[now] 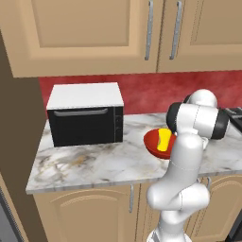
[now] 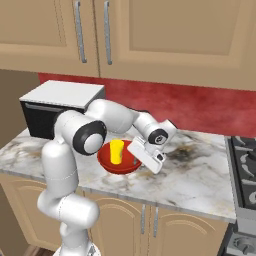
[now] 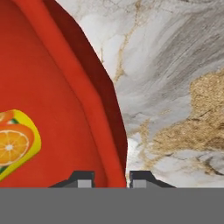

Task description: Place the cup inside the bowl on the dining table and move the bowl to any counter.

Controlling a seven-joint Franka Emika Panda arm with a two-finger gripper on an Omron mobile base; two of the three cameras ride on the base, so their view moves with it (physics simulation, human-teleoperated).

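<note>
At the hand itself, the two dark fingers (image 3: 111, 178) are seen straddling the red rim of the bowl (image 3: 57, 100), one tip inside the wall and one outside, set close about it; whether the rim is gripped or just being let go cannot be told from the pictures, so the grip is left undecided. Inside the bowl, well clear of the near wall, the cup (image 3: 15, 142) is seen, yellow with an orange-slice print, and in the right base view it stands upright in the bowl's middle (image 2: 116, 151). The bowl (image 2: 120, 161) appears to rest on the marble desk (image 2: 200, 175), with the hand reaching down to its right-hand rim from the stove side. The first half of the task is judged done, since the cup is already in the bowl, and the carrying half looks to be at its end, the bowl being on a cabinet-backed desk rather than an island. What remains is judged to be a clean release: the fingers would need to be spread clear of the rim and lifted straight up without tipping the bowl or jostling the cup. Further back, a black microwave (image 1: 86, 117) sits to the left against the red backsplash (image 1: 146, 90), under tan wall cabinets (image 1: 94, 28).
</note>
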